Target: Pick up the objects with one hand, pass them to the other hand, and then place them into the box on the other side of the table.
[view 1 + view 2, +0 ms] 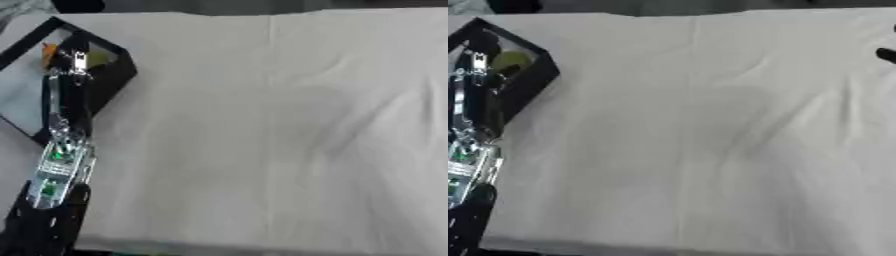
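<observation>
1. The table (289, 130), draped in a wrinkled white cloth, spreads wide to the right of my left hand.
2. The black box (118, 75) sits at the table's far left corner, directly under and around my left hand.
3. My left arm (57, 165) reaches forward from the lower left corner up to the box.
4. My left hand (74, 62) hangs over the box's opening; I cannot tell whether its fingers are open or curled.
5. A yellow-green object (511, 60) lies inside the box, just right of my hand.
6. An orange object (48, 50) shows just left of my hand, inside the box.
</observation>
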Controlling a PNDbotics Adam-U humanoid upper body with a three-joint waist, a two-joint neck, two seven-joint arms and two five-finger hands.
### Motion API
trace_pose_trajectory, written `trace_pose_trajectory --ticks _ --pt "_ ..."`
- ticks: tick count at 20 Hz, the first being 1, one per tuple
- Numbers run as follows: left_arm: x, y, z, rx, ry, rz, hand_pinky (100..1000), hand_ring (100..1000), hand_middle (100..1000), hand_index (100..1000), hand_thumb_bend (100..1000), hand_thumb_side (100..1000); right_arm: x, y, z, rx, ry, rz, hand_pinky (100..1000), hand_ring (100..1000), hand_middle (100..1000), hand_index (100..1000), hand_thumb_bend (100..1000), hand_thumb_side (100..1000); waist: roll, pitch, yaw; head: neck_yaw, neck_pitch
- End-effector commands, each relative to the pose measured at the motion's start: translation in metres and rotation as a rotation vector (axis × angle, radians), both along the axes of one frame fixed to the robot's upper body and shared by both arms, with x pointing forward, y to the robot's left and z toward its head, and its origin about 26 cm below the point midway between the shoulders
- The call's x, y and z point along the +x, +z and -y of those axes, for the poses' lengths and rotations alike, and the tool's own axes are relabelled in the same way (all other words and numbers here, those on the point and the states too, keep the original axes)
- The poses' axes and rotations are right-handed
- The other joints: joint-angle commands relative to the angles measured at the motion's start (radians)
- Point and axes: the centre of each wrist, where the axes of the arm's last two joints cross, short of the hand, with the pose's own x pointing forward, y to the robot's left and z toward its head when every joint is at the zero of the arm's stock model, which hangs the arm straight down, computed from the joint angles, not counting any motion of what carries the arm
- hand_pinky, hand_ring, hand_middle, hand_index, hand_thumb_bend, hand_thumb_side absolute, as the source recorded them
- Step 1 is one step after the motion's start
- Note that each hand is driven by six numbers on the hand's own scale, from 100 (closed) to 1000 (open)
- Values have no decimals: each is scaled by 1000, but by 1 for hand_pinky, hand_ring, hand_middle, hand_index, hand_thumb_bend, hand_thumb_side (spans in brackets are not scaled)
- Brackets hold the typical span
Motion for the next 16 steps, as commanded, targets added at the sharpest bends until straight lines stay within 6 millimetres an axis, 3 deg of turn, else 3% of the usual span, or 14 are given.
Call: trace_pose_trajectory --ticks 1,16 --pt "0 10 -5 20 6 28 723 925 822 820 538 691 -4 11 0 -22 1 37 791 940 840 849 232 457 10 -1 -2 -7 -11" --pt "0 11 -6 19 10 33 723 923 825 817 540 689 -3 12 0 -10 1 42 791 938 840 848 229 457 10 -4 -3 -6 -28"
